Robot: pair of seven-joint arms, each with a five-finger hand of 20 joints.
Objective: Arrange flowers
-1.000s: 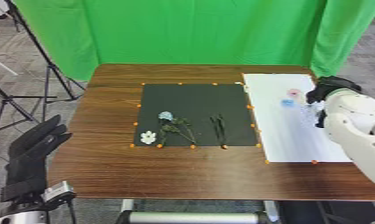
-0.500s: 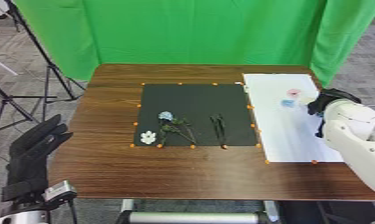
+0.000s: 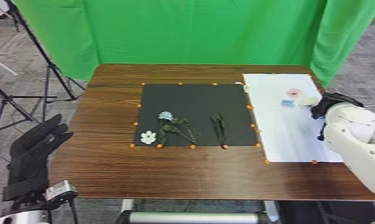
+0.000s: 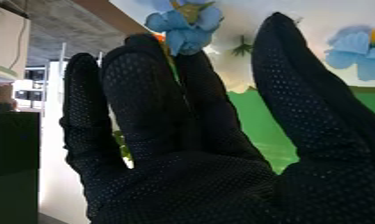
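The right hand [image 3: 322, 109] is over the far right part of the table [image 3: 103, 170], at the outer edge of the white sheet [image 3: 294, 142], with its fingers straight and its thumb held apart. On that sheet, just left of the hand, lies a small blue flower [image 3: 287, 103], with a pink flower [image 3: 294, 93] just beyond it on the far side. In the right wrist view, a blue bloom [image 4: 185, 25] with a yellow-green base is right by the fingertips, partly behind them; whether they touch it is hard to say from here. A second blue bloom [image 4: 361, 55], broad-petalled with an orange-yellow middle, is near the thumb. Well to the left, the black mat [image 3: 188, 95] bears a pale blue flower head [image 3: 166, 116], a white flower [image 3: 148, 137] near its left near corner, a leafy dark green stem [image 3: 175, 129] with thin stalks running toward the near edge, and slim dark stems [image 3: 219, 131] farther right. The left hand [image 3: 32, 147] is beyond the table's left side, near end, nearly closed, its fingers and thumb close together. A green curtain [image 3: 183, 35] hangs beyond the far edge.
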